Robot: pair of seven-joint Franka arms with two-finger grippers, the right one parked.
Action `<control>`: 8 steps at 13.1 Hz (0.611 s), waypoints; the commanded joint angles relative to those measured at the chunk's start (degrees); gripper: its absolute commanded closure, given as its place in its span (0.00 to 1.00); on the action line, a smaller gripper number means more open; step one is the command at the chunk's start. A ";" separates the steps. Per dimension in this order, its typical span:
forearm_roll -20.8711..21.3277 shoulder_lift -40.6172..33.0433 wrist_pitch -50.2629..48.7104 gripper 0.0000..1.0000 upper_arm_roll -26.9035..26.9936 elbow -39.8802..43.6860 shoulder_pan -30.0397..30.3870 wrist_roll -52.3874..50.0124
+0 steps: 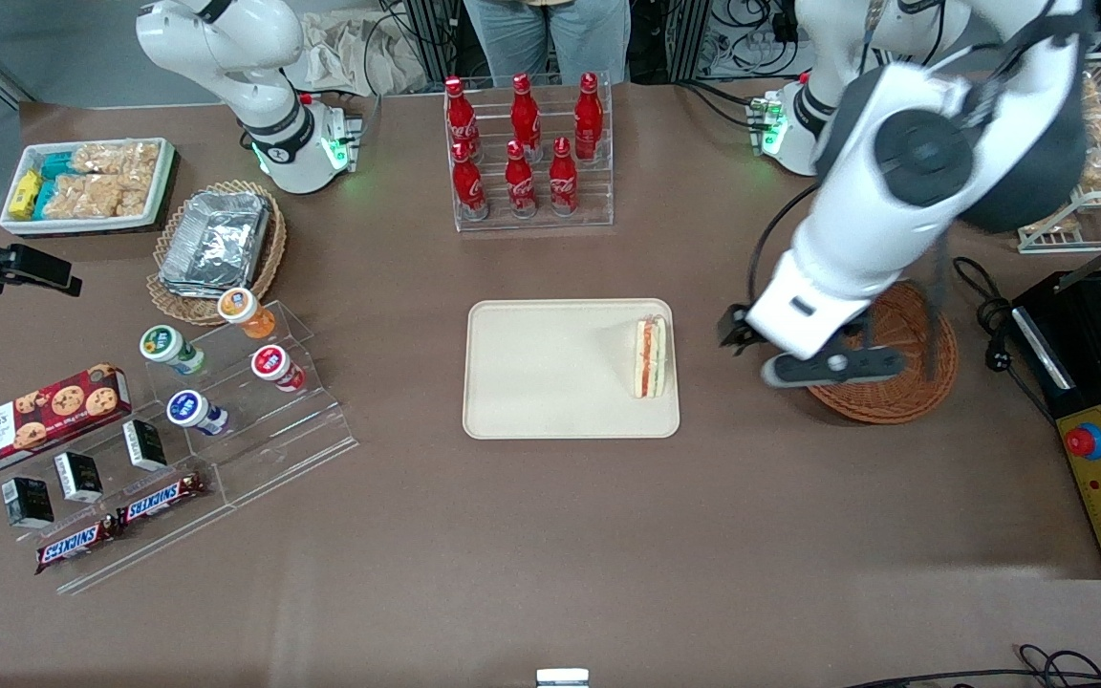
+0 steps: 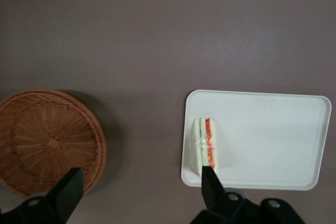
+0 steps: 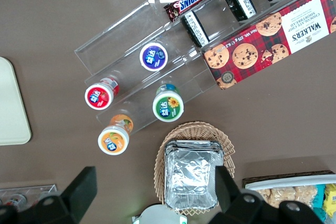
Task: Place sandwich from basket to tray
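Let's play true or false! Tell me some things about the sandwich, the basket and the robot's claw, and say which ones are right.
1. The sandwich lies on the tray. True.
2. The brown basket holds a sandwich. False: it is empty.
3. The claw is open and holds nothing. True.
4. The sandwich sits in the tray's middle. False: it lies by the edge nearest the basket.

White arm [image 1: 856,258], black jaws
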 commanded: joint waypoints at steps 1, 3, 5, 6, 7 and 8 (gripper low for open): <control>-3.00 -4.89 -4.38 0.00 5.18 -1.04 -0.28 6.98; -3.00 -6.92 -6.32 0.00 7.83 -1.04 -0.11 8.76; -2.39 -7.80 -6.85 0.00 8.18 -0.96 -0.11 8.50; -2.21 -8.24 -7.03 0.00 8.36 -0.96 -0.02 8.67; -2.21 -8.33 -7.03 0.00 8.28 -0.96 -0.02 8.41; -2.21 -8.33 -7.12 0.00 8.36 -0.61 -0.02 8.41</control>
